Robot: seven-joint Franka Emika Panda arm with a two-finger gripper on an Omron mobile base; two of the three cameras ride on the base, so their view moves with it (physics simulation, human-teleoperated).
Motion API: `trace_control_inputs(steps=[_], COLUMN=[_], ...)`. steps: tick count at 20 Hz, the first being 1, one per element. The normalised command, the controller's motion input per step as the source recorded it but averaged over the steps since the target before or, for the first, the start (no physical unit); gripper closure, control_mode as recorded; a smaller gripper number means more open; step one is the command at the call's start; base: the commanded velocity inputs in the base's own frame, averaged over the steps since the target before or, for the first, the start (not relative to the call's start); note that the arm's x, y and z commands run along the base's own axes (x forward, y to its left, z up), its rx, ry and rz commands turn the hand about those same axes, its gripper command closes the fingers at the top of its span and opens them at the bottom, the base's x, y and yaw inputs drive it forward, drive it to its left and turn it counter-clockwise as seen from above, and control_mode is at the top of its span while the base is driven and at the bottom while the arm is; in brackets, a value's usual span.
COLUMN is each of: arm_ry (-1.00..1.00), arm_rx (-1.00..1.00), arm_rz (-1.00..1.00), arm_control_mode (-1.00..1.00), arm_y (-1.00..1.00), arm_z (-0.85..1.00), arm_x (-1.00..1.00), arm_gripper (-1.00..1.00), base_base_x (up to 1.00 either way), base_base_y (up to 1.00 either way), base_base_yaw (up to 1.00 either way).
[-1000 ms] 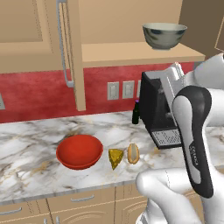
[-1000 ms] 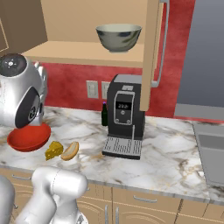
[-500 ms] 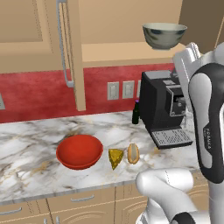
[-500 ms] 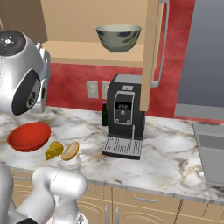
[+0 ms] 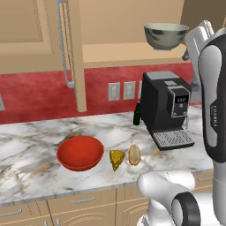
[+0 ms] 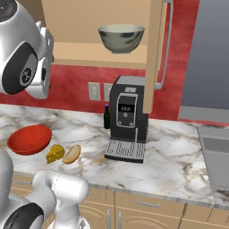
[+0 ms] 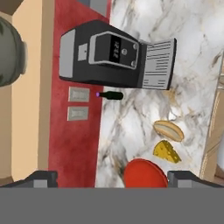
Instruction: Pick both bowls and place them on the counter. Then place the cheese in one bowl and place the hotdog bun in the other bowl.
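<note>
The glossy red bowl [image 5: 80,152] sits on the marble counter [image 5: 26,145]. To its right lie the yellow cheese wedge [image 5: 116,159] and then the tan hotdog bun [image 5: 134,155]. Up on the tan wooden shelf stands the grey-green bowl [image 5: 165,36]. My gripper [image 7: 114,178] is open, its fingertips far apart with nothing between them. It is raised high, near shelf height, to the right of the grey-green bowl in the left base view. In the hand view, rolled sideways, are the red bowl [image 7: 145,174], cheese [image 7: 166,152], bun [image 7: 168,130] and the grey-green bowl's edge [image 7: 8,52].
A black coffee machine [image 5: 167,108] stands on the counter below the shelf, with a dark bottle [image 5: 137,114] at its left. An open cabinet door [image 5: 73,53] hangs left of the shelf. A sink [image 6: 217,156] lies at the counter's far right.
The arm has risen, bringing the hand up from in front of the coffee machine to shelf height. Bowls, cheese and bun have stayed put.
</note>
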Motion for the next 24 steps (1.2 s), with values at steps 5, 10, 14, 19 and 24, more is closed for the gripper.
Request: trace_control_inputs(steps=[5, 10, 14, 19, 24], arm_ry=[-0.13, -0.23, -0.21, -0.05, 0.0], arm_rx=[-0.06, -0.01, 0.0, 0.0, 0.0], arm_rz=[-0.04, -0.01, 0.0, 0.0, 0.0], arm_control_mode=[-1.0, -1.0, -1.0, -1.0, -1.0], arm_y=[-0.37, -0.29, -0.19, -0.26, -0.17], arm_z=[0.06, -0.03, -0.12, 0.11, 0.15], arm_x=[0.11, 0.1, 0.16, 0.39, 0.4], arm_gripper=[-1.0, -1.0, -1.0, -1.0, -1.0], base_base_x=[0.0, 0.0, 0.0, 0.0, 0.0], base_base_y=[0.0, 0.0, 0.0, 0.0, 0.0], base_base_yaw=[0.0, 0.0, 0.0, 0.0, 0.0])
